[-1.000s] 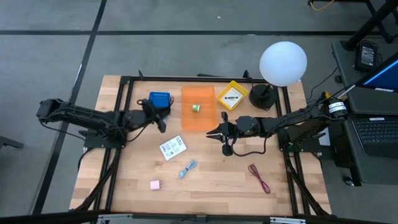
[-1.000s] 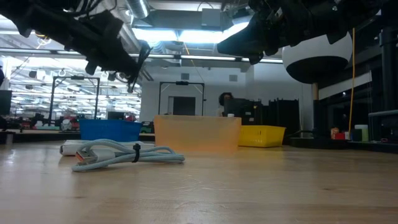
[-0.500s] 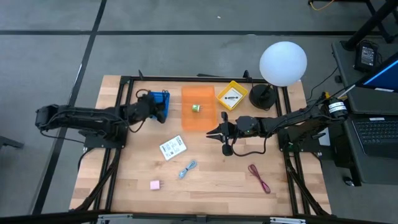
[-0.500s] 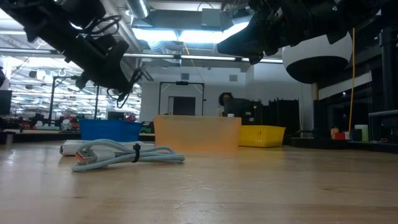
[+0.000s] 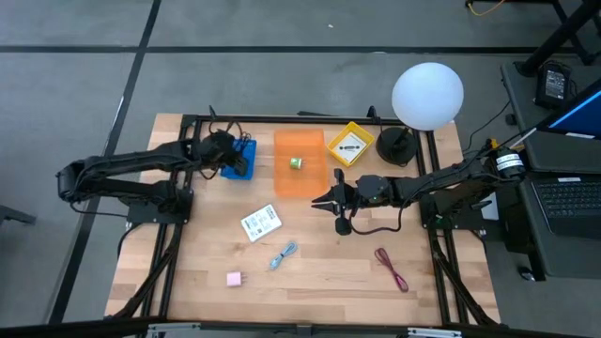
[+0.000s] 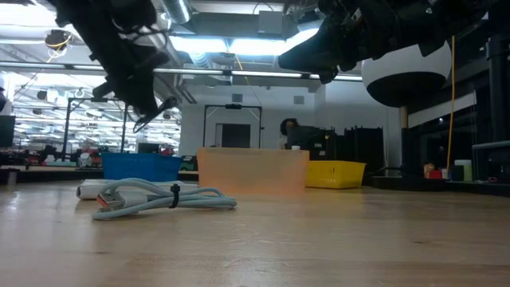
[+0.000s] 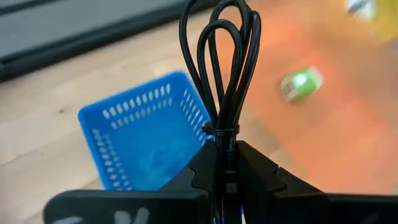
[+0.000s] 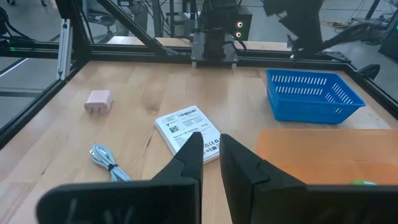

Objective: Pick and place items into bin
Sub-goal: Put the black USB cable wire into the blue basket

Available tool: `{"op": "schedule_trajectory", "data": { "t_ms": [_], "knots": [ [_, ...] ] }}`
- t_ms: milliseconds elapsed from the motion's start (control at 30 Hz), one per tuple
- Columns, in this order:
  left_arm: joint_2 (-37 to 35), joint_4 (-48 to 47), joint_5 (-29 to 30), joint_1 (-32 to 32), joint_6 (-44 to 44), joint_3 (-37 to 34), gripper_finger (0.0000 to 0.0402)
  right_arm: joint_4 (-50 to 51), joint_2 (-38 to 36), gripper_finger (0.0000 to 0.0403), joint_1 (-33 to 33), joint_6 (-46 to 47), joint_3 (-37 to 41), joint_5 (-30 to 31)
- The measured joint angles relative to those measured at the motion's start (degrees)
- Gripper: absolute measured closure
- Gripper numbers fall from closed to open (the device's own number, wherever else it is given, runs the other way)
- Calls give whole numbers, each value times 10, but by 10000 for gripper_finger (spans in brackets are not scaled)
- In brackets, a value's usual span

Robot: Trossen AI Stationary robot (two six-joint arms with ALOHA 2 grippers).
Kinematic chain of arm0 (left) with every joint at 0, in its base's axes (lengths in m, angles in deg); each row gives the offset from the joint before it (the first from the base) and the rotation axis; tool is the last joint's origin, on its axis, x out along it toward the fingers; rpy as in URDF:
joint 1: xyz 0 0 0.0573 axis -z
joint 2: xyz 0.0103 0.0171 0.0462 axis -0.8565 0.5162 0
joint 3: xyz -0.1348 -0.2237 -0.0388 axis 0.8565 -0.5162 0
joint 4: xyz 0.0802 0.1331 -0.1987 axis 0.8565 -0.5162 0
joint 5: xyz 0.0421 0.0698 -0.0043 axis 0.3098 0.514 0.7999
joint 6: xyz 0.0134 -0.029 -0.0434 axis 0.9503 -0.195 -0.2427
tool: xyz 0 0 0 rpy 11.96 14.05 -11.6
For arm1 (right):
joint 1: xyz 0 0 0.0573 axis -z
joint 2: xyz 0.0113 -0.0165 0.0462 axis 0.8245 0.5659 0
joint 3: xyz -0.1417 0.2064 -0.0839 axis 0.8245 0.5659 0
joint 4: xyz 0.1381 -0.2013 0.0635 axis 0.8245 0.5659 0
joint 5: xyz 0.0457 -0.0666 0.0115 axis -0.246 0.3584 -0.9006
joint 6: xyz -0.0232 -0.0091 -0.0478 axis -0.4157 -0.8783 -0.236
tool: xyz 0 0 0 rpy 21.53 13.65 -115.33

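- Left gripper clamped on the black cord, hovering at the blue bin near the table's far-left corner.
- Looks offset toward the bin's left wall, though hard to judge from above.
- Risk: loops catching the rim and spilling onto the table if released off-centre.
- Right gripper pinched narrow, apparently empty, waiting mid-table beside the orange bin.

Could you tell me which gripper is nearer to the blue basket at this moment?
Left. The left gripper, shut on the black cord, hangs at the blue basket; the right gripper waits beyond the orange bin.
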Motion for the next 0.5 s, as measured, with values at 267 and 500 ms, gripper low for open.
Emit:
{"op": "schedule_trajectory", "data": {
  "t_ms": [267,500],
  "knots": [
    [92,-20,-40,-35,42,18,366,0,0,368,0,0,0,0],
    [145,-19,-38,-52,43,18,362,0,0,368,0,-1,0,0]
  ]
}}
